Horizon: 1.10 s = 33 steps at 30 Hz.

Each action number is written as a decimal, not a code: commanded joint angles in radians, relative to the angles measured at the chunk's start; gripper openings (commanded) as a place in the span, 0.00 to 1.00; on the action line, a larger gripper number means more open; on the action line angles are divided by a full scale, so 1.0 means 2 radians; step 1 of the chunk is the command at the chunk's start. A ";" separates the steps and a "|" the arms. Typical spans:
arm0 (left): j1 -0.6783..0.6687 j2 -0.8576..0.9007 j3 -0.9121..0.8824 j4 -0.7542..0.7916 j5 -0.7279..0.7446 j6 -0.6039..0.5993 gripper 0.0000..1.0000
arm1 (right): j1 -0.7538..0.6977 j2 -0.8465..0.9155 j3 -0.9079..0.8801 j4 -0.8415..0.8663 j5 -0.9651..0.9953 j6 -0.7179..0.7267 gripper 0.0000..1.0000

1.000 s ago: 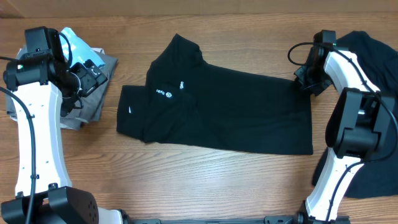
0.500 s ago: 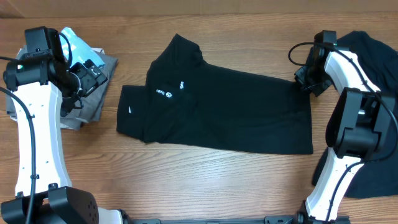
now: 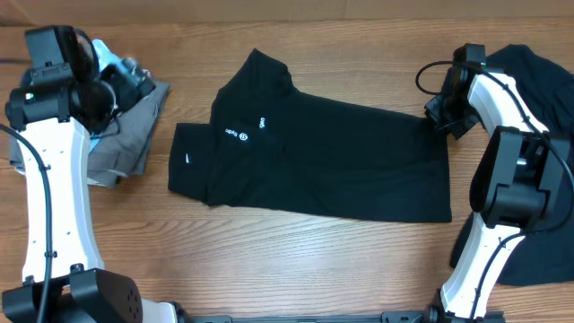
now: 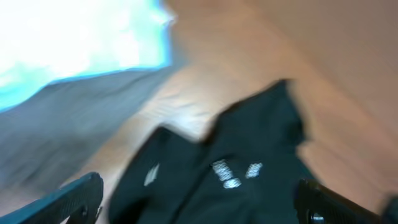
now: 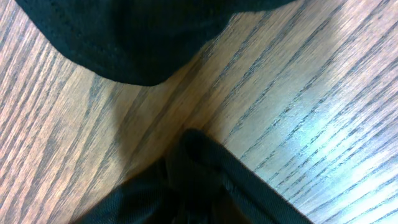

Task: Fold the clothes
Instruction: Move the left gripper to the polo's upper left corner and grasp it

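Pinching the polo shirt (image 3: 332,152) at its far-right corner, right gripper (image 3: 438,117) faces cloth running leftward; left gripper (image 3: 127,81) gapes empty.

Your left arm (image 3: 43,206): upright at the table's (image 3: 296,260) left edge, wrist bent toward the far left corner | your left gripper (image 3: 128,79): jaws spread wide, off the surface | your right arm (image 3: 502,179): folded over near the right edge | your right gripper (image 3: 439,115): down low, pinched on the polo shirt's (image 3: 341,161) corner
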 commanded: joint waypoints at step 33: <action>-0.207 0.441 0.225 0.257 -0.094 0.155 0.92 | 0.002 0.031 -0.006 -0.006 -0.010 -0.007 0.13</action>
